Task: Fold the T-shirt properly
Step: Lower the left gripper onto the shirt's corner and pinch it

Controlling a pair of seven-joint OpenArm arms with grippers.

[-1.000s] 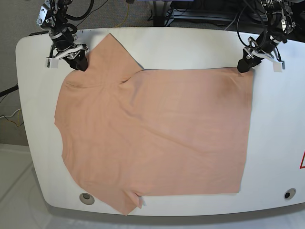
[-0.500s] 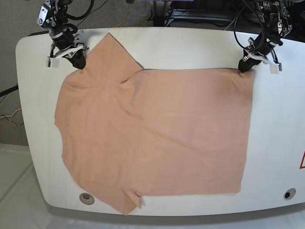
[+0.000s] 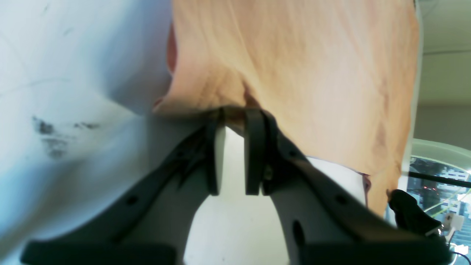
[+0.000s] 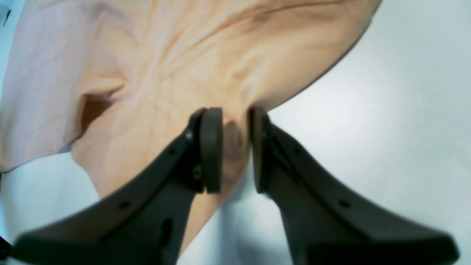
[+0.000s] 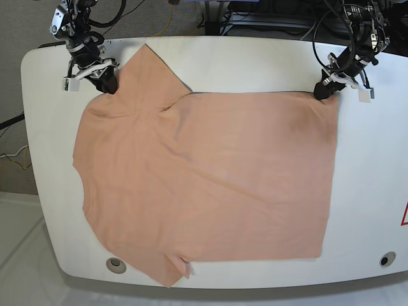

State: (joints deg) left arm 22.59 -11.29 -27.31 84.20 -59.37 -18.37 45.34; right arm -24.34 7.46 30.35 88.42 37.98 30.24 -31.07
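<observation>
White tabletop (image 5: 255,64) fills my base view, with the peach T-shirt (image 5: 204,185) spread flat across its middle. My left gripper (image 3: 235,117) is at the shirt's far hem corner, pads slightly apart around pinched fabric. My right gripper (image 4: 235,117) straddles a cloth ridge by the far sleeve, jaws narrowly parted.

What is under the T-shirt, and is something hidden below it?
The T-shirt lies flat on the white table. Only bare tabletop shows around it. Whatever is beneath the cloth is covered and cannot be seen.
</observation>
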